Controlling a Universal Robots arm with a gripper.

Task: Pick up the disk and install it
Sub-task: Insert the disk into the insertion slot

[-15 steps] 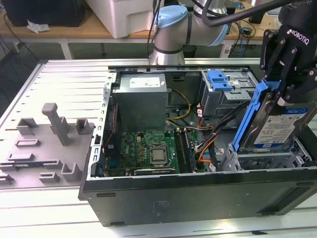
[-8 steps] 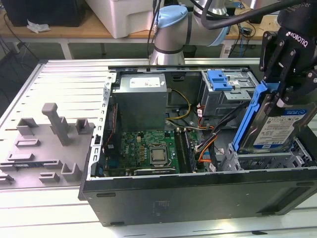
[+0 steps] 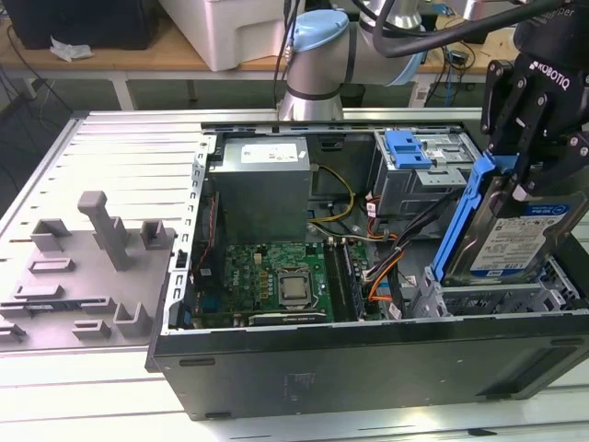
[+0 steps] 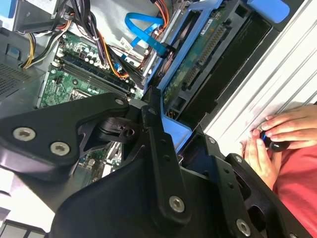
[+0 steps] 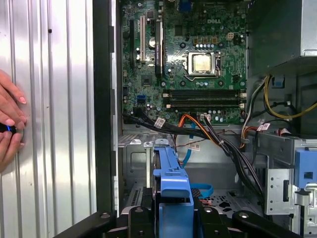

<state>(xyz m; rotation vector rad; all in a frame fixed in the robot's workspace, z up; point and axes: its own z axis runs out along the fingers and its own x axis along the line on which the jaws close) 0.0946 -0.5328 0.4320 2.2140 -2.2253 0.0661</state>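
Your gripper (image 3: 529,180) is clamped narrow on the disk (image 3: 517,244), gripping its upper edge across the blue bracket (image 3: 457,221). The disk hangs tilted directly below the fingers, at the near corner of the open computer case (image 3: 368,354) on the exterior view's right. Its lower end meets the grey bay frame (image 3: 479,296); contact unclear. In the first wrist view the motherboard (image 5: 188,64) lies beyond the gripper, and a hand (image 5: 9,124) rests on the table (image 5: 59,124).

The disk (image 3: 520,249) is silver with a white-and-blue label, its bracket (image 3: 457,216) bright blue, and the gripper (image 3: 532,175) is black. The motherboard (image 3: 262,272) is green inside a black case (image 3: 368,368), crossed by orange cables (image 3: 385,276). The ribbed worktop (image 3: 129,147) is pale grey, and a person's garment (image 4: 297,183) is red.
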